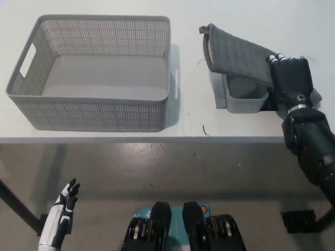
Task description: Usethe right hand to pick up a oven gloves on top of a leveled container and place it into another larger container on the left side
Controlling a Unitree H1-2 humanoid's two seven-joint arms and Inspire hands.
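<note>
A dark grey quilted oven glove [235, 52] hangs tilted above the small grey container [244, 99] on the right of the white table. My black right hand [290, 77] is shut on the glove's right end, and the glove's left end is raised off the container. The large grey perforated basket [31, 110] stands on the left of the table with nothing in it. My white left hand [64, 208] rests low at the lower left, below the table, fingers apart.
The table's front edge [157, 139] runs across the middle of the view, with grey floor below it. A strip of bare table [191, 78] separates the basket from the small container.
</note>
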